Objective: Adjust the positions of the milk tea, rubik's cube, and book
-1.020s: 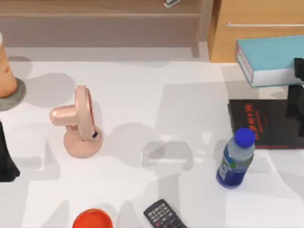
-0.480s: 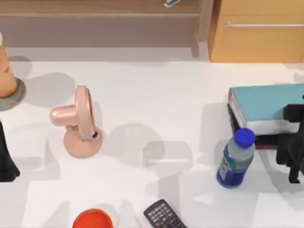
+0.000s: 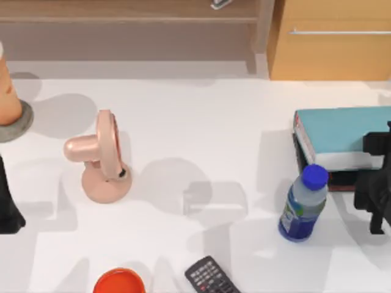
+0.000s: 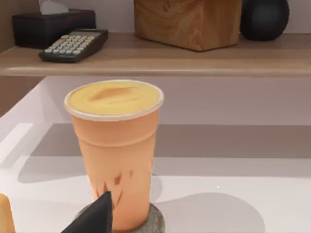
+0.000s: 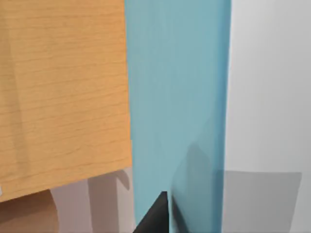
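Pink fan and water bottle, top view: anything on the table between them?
Nothing: between the pink fan and the water bottle the top view shows bare white table with shadows. The remote lies nearer the front edge, off that line.

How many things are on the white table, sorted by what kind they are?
Books: 2, teal book on the black book
Cups: 1, milk tea on a coaster
Fans: 1
Bottles: 1
Remotes: 1
Orange-red discs: 1
Total: 7
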{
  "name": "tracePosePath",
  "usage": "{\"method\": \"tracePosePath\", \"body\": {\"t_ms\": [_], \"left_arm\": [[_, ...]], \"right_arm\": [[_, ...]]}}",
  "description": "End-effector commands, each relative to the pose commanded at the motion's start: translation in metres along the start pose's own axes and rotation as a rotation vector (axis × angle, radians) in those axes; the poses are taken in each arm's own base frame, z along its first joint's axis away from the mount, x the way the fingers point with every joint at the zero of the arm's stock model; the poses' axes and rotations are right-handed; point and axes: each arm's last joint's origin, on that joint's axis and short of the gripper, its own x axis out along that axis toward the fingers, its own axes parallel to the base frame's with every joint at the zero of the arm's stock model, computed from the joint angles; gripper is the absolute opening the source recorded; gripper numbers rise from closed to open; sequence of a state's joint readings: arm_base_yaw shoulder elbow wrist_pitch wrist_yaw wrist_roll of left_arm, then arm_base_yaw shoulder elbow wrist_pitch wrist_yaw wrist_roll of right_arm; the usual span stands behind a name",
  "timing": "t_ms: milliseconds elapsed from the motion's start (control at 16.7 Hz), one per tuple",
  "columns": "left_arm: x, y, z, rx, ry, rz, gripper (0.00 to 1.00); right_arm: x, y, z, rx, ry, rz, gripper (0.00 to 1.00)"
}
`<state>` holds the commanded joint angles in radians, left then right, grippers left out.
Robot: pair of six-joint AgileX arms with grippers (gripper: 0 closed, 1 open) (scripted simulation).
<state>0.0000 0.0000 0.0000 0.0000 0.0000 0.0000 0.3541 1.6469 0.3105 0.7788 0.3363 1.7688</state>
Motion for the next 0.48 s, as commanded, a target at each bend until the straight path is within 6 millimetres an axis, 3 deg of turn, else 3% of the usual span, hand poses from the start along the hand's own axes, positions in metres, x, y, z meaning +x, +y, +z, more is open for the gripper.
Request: {"method": "tracePosePath", "body": {"t_ms": [240, 480], "left_arm": [[0.0000, 0.0000, 0.0000, 0.000, 0.000, 0.000, 1.00], [0.0000, 0.0000, 0.0000, 0.000, 0.000, 0.000, 1.00]], "right_arm": [[0.0002, -0.0005, 0.0002, -0.002, -0.001, -0.002, 0.00], [0.0002, -0.0005, 0.0002, -0.002, -0.001, -0.002, 0.30]]}}
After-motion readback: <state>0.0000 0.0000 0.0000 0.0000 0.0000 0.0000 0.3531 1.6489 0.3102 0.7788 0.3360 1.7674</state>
